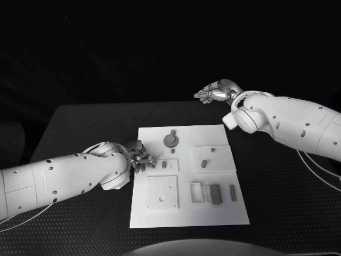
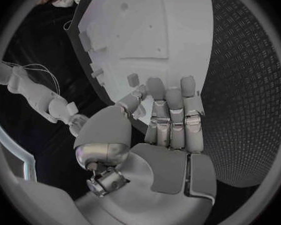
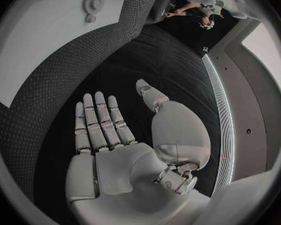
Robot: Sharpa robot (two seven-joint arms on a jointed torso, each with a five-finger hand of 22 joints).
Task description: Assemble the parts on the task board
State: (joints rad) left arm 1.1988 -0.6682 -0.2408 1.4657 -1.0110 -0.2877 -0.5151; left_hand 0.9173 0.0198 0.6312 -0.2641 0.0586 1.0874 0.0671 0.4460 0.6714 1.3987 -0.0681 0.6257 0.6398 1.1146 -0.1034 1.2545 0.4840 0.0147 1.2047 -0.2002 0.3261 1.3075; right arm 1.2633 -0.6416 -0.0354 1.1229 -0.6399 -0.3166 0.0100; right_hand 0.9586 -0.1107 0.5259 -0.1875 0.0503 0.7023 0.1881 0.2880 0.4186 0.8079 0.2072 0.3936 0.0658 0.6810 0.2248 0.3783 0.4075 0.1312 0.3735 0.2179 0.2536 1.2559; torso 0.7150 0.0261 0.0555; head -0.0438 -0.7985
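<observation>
The white task board (image 1: pixel 217 133) lies in the middle of the black table. A round toothed part (image 1: pixel 170 140) sits near its back; the same part (image 3: pixel 92 1) appears in the right wrist view. Small parts (image 1: pixel 164 165) stand near the left edge, and oblong pieces (image 1: pixel 214 193) lie at the front right. My left hand (image 1: pixel 142 159) hovers at the board's left edge, fingers curled over the board (image 2: pixel 159 30), thumb tip close to a small upright part (image 2: pixel 133 79), nothing visibly held. My right hand (image 1: pixel 217 94) is raised past the table's back edge; its palm (image 3: pixel 115 150) is flat and empty.
A square plate (image 1: pixel 162 192) with holes lies at the board's front left, and a raised square (image 1: pixel 213 158) holding a small oblong part (image 1: pixel 203 163) lies right of centre. Bare black table (image 1: pixel 86 128) surrounds the board.
</observation>
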